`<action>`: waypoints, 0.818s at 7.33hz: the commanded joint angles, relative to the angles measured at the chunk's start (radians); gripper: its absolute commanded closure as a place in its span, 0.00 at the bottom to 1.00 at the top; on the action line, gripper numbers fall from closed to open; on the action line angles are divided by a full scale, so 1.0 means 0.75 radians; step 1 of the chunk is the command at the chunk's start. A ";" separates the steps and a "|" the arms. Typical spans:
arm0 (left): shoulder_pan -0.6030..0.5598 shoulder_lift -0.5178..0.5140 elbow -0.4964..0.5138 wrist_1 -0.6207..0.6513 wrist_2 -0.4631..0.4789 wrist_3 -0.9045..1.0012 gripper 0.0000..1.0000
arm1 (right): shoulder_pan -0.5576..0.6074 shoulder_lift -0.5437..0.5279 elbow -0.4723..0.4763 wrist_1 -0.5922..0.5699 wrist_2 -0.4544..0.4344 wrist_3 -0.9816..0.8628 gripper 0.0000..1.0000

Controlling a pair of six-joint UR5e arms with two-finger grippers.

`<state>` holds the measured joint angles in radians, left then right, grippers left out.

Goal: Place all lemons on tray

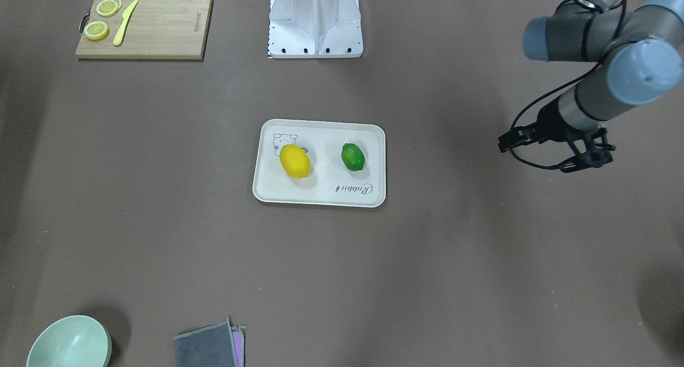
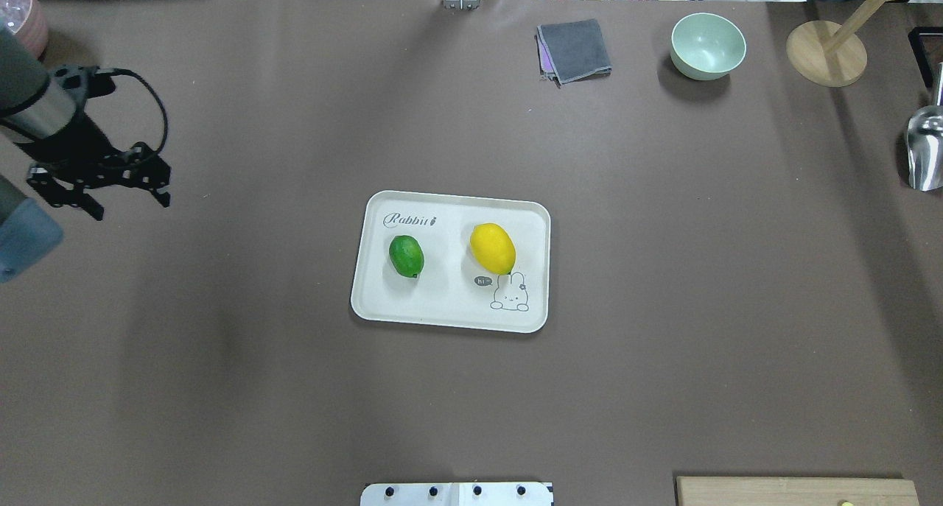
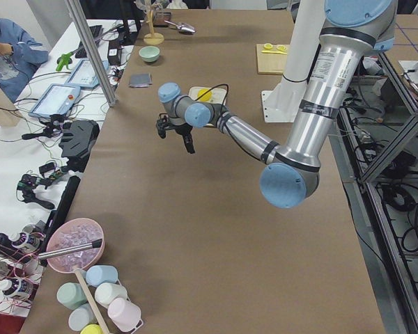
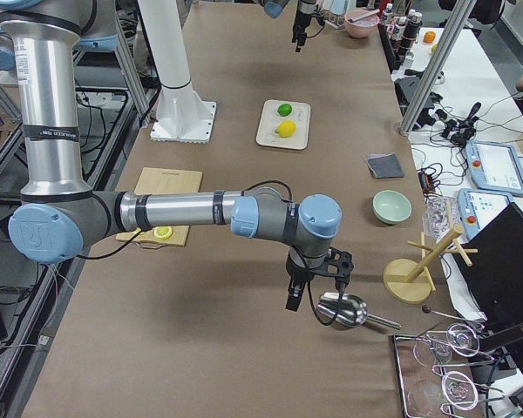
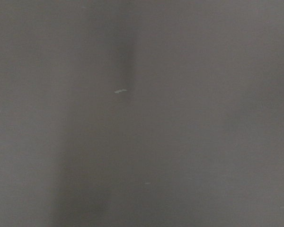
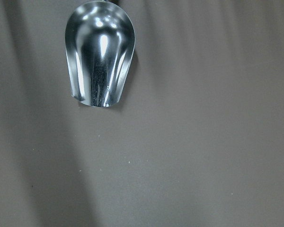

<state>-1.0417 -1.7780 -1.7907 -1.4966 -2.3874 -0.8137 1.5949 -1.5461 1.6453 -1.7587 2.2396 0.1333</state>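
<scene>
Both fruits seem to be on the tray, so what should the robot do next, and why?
Probably just pull the left gripper back to rest: the yellow lemon and the green lemon both lie inside the tray, apart, and that gripper hangs open and empty off to the side.

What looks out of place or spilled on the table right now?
Nothing stands out. The yellow lemon and green lemon both lie on the tray, apart, inside its rim. The bowl sits upright; nothing spilled.
</scene>
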 commanded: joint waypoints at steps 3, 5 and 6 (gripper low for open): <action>-0.403 0.315 -0.068 0.087 -0.122 0.551 0.02 | -0.001 -0.027 -0.011 0.085 -0.008 -0.002 0.00; -0.486 0.356 -0.061 0.211 -0.122 0.805 0.02 | -0.001 -0.045 -0.015 0.118 -0.006 -0.002 0.00; -0.608 0.362 -0.063 0.267 -0.124 0.920 0.02 | -0.001 -0.045 -0.013 0.120 -0.006 -0.002 0.00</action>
<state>-1.4127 -1.5143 -1.8360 -1.3560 -2.4780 -0.2309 1.5938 -1.5776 1.6347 -1.6742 2.2345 0.1320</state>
